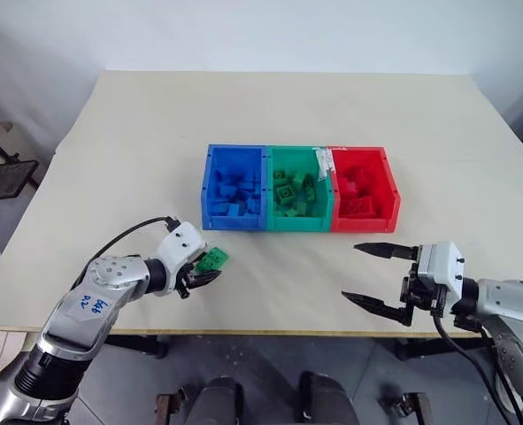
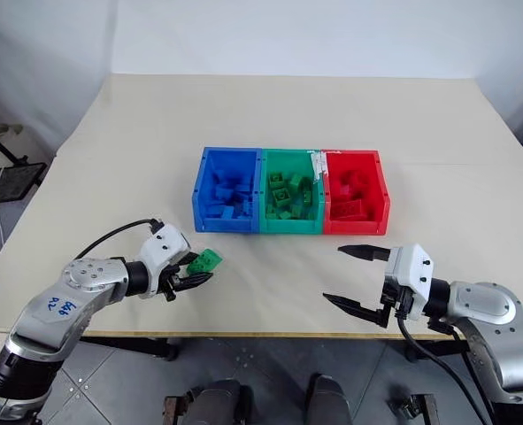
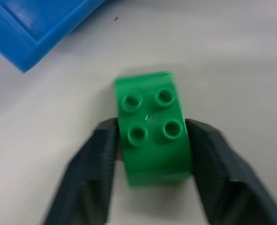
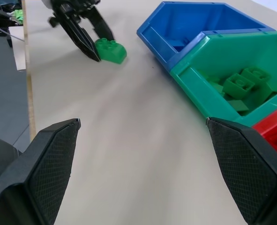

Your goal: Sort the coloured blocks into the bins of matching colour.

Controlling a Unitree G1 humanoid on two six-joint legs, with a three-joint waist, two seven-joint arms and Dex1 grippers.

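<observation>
1 green block [image 3: 151, 129] sits on the counter [image 1: 288, 115], just in front of the blue bin [image 1: 234, 188]. My left gripper [image 1: 206, 269] has its fingers shut on its sides. I should lift it straight, then drop it in the green bin [image 1: 298, 188]. My right gripper [image 1: 372, 275] is wide open, holding nothing.
</observation>
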